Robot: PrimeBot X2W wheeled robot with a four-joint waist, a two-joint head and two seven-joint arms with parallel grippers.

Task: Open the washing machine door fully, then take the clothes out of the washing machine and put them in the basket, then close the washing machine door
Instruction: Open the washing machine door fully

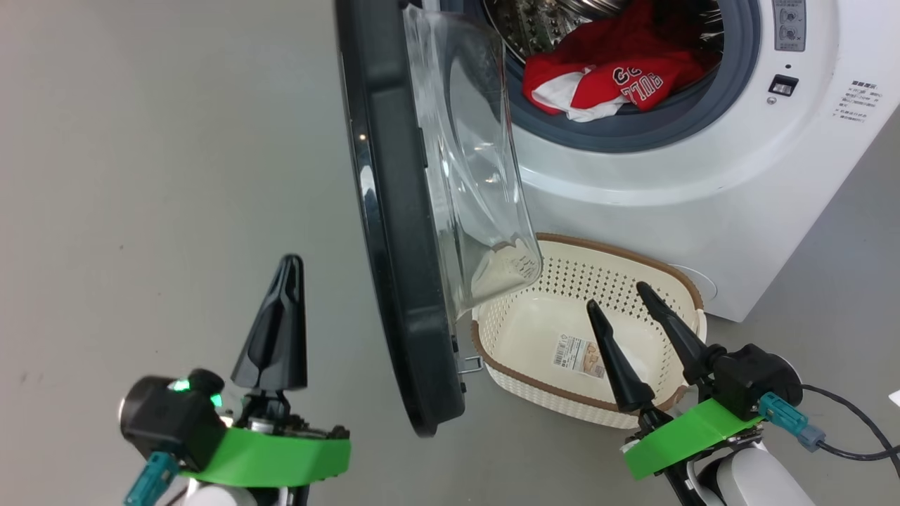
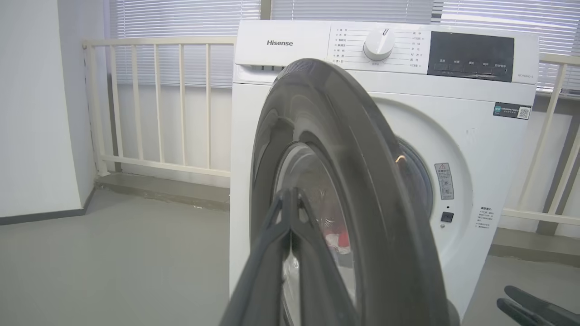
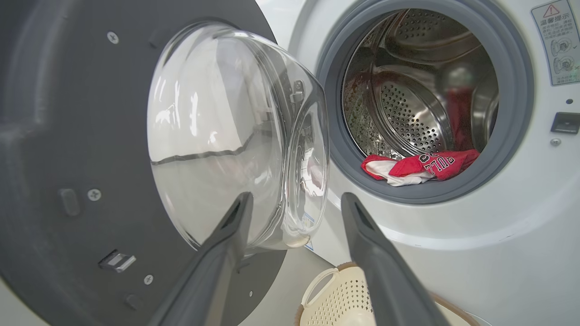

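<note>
One heap of clothes [image 1: 612, 77] lies in the mouth of the washing machine [image 1: 703, 183], whose door [image 1: 401, 232] is only half swung, glass [image 1: 478, 176] bulging over the basket [image 1: 583, 277] at the machine's foot, so the spread right claw [image 1: 618, 295] may strike it reaching in, and the pressed-together left claw [image 1: 288, 263] may skid off the door.

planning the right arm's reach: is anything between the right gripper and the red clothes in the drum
Nothing visible does. The open right gripper faces the clothes at the drum's front lip with a free line. The part-open washing machine door stands to its left, its glass bowl close beside that line.
</note>
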